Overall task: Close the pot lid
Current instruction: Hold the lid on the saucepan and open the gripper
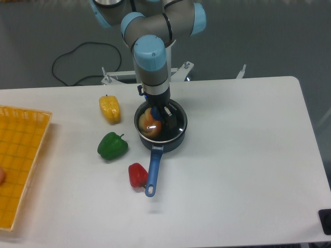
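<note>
The dark saucepan (175,138) stands at the table's middle, its long blue handle (153,170) pointing toward the front. The clear glass lid (153,125) lies over the pot's mouth; a glare spot shows on the glass, and an orange-yellow thing shows through it inside the pot. My gripper (158,110) reaches straight down onto the lid's centre, its dark fingers about half open at the blue knob, which still shows beside them. I cannot tell whether the lid's rim sits fully on the pot.
A yellow pepper (110,109) lies left of the pot, a green pepper (112,146) front-left, and a red pepper (137,174) right beside the handle. A yellow basket (20,155) stands at the left edge. A black cable (77,62) runs behind the table.
</note>
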Controlling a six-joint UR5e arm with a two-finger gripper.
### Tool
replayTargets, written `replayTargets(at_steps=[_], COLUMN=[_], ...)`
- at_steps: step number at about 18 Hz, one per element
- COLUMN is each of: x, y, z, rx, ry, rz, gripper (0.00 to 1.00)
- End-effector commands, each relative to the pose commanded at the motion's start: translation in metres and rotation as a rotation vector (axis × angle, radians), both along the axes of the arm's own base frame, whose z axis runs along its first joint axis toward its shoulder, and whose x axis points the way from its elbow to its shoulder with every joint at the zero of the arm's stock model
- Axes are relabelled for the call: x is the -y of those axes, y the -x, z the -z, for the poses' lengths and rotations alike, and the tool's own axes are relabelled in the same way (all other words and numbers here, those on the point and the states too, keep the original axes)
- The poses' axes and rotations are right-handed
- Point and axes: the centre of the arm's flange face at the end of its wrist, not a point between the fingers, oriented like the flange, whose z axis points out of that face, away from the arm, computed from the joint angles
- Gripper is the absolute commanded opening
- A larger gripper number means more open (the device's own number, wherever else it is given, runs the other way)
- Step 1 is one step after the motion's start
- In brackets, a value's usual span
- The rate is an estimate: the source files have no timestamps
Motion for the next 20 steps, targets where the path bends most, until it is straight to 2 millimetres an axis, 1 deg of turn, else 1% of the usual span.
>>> replayTargets(at_steps=[5,11,20], x=[-0.0031,-0.0017,-0.0005], y=[-0.0019,-0.0009,-0.0003], z=[0.0015,-0.0005,0.0016], rx=[0.002,-0.016,-0.020], ry=[0.002,0.018,0.032], rz=[0.008,0.009,0.009], gripper=[0.56,0.56,0.56])
